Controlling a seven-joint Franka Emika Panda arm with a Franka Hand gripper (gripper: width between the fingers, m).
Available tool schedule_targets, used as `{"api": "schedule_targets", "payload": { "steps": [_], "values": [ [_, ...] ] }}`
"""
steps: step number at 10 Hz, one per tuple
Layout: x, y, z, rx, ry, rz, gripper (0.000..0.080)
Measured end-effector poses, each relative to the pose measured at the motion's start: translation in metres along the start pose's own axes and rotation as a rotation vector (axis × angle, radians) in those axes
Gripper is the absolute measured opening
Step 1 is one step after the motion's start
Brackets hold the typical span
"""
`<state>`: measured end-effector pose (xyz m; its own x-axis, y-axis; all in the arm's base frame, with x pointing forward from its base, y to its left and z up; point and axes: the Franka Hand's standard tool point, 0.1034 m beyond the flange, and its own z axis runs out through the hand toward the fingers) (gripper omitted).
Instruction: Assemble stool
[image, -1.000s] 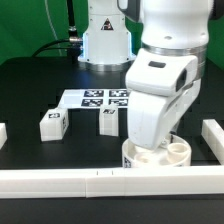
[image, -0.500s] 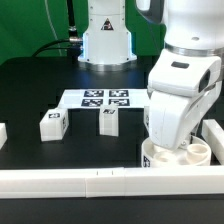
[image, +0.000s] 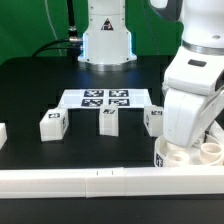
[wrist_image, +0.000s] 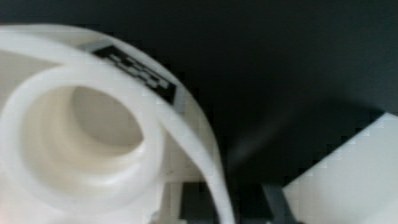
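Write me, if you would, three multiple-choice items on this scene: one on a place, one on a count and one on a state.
1. Where does the seat lie in the exterior view?
A. At the far left
B. At the right, against the front rail
C. At the back, by the arm's base

2. How many legs stand loose, apart from the seat?
A. One
B. Three
C. Six

3. The seat's socket in the wrist view is:
A. Empty
B. Filled by a leg
C. Plugged with a screw

Answers:
1 B: the seat sits low at the right, touching the front rail, beneath the arm.
2 B: three tagged blocks show, the right one partly hidden by the arm.
3 A: the hollow shows bare white walls and nothing inside.
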<state>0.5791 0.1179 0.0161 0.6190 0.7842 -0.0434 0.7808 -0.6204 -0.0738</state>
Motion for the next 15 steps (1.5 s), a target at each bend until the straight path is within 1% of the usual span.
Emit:
{"api": "schedule_targets", "payload": {
  "steps": [1, 2, 3, 4, 5, 6, 7, 8, 9, 10, 11, 12, 13, 14, 15],
  "values": [
    [0.000, 0.000, 0.000, 0.000, 0.000, 0.000, 0.0029],
    [0.000, 0.000, 0.000, 0.000, 0.000, 0.000, 0.0112],
    [-0.001, 0.001, 0.000, -0.001, -0.001, 0.001, 0.0112],
    [-0.003, 0.004, 0.000, -0.003, -0.003, 0.006, 0.0296],
    [-0.006, 0.006, 0.000, -0.005, -0.005, 0.010, 0.0432],
    [-0.008, 0.009, -0.004, -0.011, -0.006, 0.023, 0.0432],
    [-0.007, 0.009, -0.014, -0.012, -0.008, 0.035, 0.0611],
    [-0.006, 0.006, -0.026, -0.009, -0.016, 0.050, 0.0639],
    [-0.006, 0.004, -0.040, -0.008, -0.025, 0.066, 0.0639],
    [-0.007, 0.004, -0.053, -0.016, -0.022, 0.072, 0.0647],
    [-0.013, 0.005, -0.062, -0.024, -0.018, 0.079, 0.0649],
    [-0.025, 0.004, -0.063, -0.034, -0.012, 0.088, 0.0649],
    [-0.040, 0.002, -0.058, -0.051, 0.003, 0.109, 0.0648],
    [-0.059, -0.001, -0.050, -0.053, -0.002, 0.142, 0.0648],
    [-0.072, -0.005, -0.043, -0.048, -0.010, 0.168, 0.0648]
  ]
}}
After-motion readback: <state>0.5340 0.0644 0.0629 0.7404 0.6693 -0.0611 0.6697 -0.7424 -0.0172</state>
